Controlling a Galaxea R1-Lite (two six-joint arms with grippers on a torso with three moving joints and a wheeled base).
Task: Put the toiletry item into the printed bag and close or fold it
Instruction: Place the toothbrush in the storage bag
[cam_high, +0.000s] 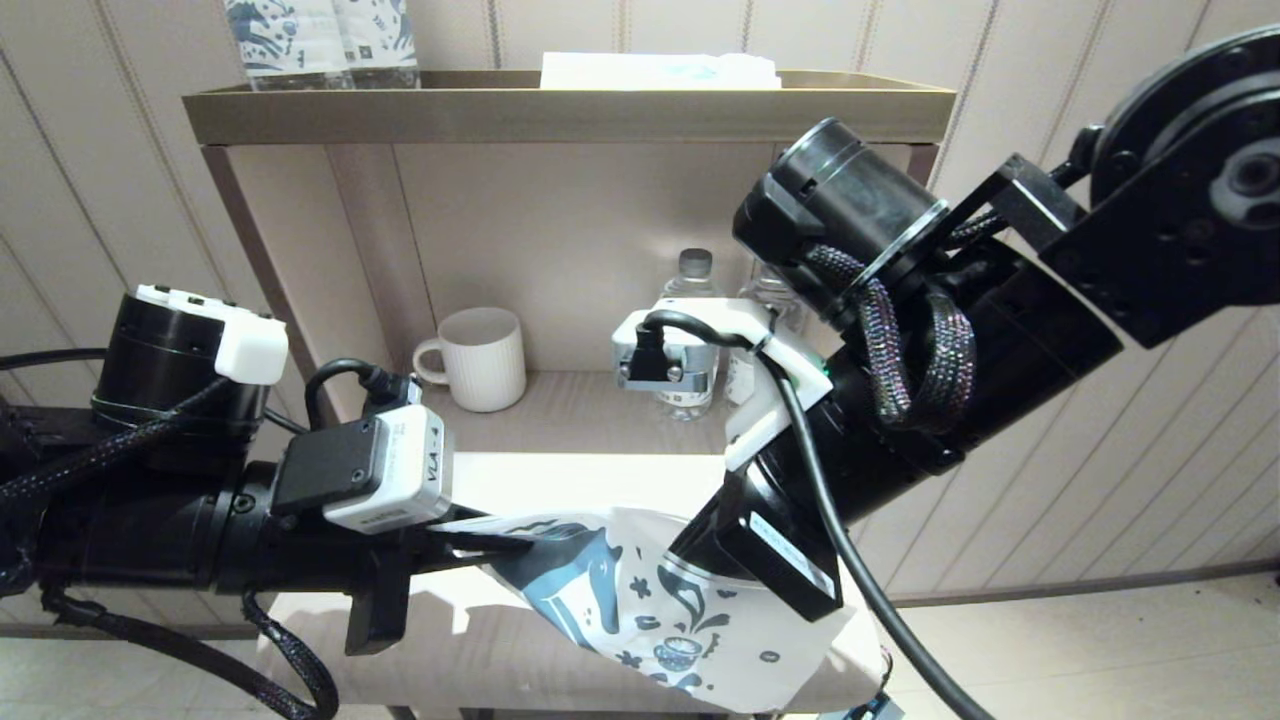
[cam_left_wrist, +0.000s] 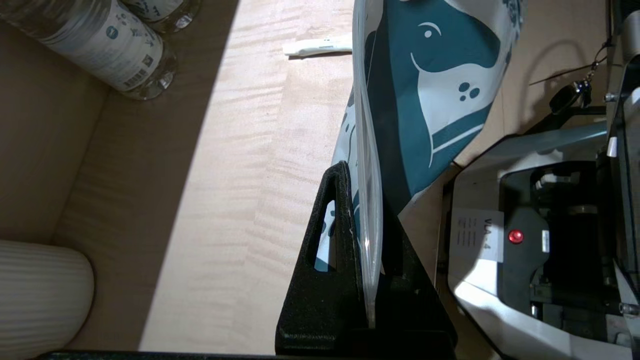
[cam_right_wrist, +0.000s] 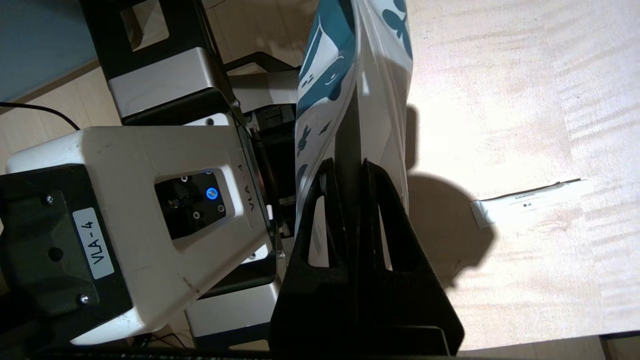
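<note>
The printed bag (cam_high: 650, 610) hangs in the air above the front of the pale wooden shelf (cam_high: 560, 480), held between both arms with its dark blue horse print facing up toward the head camera. The left gripper (cam_left_wrist: 367, 250) is clenched on one edge of the bag, the thin sheet pinched flat between its two black fingers (cam_left_wrist: 325, 260). The right gripper (cam_right_wrist: 352, 210) is clamped on the bag's other side, its fingers pressed together with the paper between them. From the head view the right gripper's fingertips are hidden behind the bag.

The toothbrush (cam_right_wrist: 530, 201) lies flat on the shelf in its slim white wrapper — outside the bag, well apart from it, in bright light. It also shows in the left wrist view (cam_left_wrist: 320, 46), just past the bag's edge.

The shelf is a light, streaky wood grain, brightly lit at the front and shaded toward the back. In that shaded recess stands a ribbed white mug (cam_high: 480, 358) on the left and clear water bottles (cam_high: 690, 330) on the right. Above is a brass-coloured upper tray (cam_high: 560, 110) carrying more bottles (cam_high: 320, 40) with printed labels and a flat white packet (cam_high: 660, 70). Behind and to the sides runs a beige panelled wall (cam_high: 1100, 480) with thin vertical lines — a pale floor (cam_high: 1100, 640) shows at lower right.
</note>
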